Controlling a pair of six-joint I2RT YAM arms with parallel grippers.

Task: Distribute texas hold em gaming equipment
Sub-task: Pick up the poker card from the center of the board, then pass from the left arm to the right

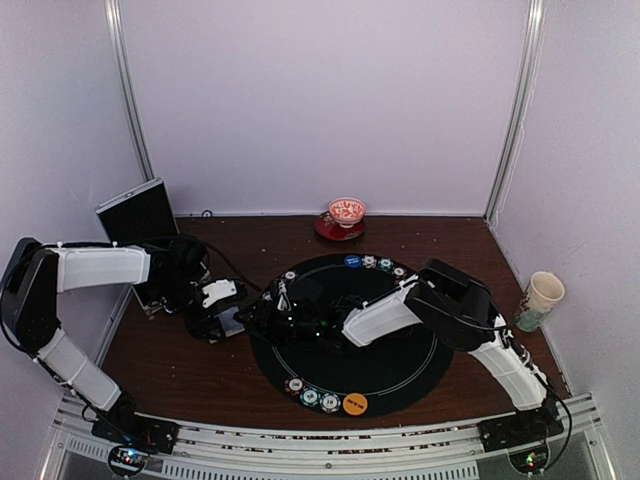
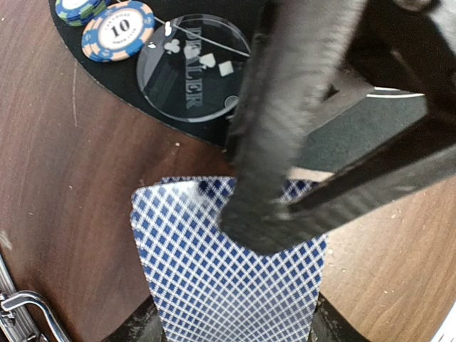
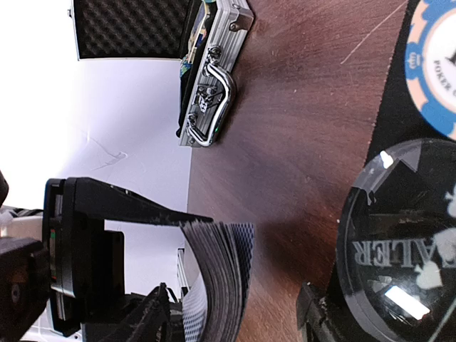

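At the bottom centre of the overhead view, a few stripe-edged poker chips (image 1: 310,397) and an orange marker disc (image 1: 355,404) are seen on the near rim of the black mat (image 1: 400,365). At the mat's left edge, a deck of blue-diamond-backed cards (image 2: 228,285) is clamped between the fingers of the left gripper (image 2: 231,331), with the wooden table (image 2: 64,178) behind it. The right gripper (image 3: 235,324) is set over the deck's top edge, its jaws standing well apart with the card edges between them. Just beyond, a clear dealer disc (image 2: 189,78) and a "10" chip (image 2: 117,30) are laid on the mat. Farther back, a row of chips (image 1: 377,264) is set along the far rim. An open aluminium case (image 1: 137,212) is seen at upper left, and a red-and-white bowl (image 1: 347,210) at top centre.
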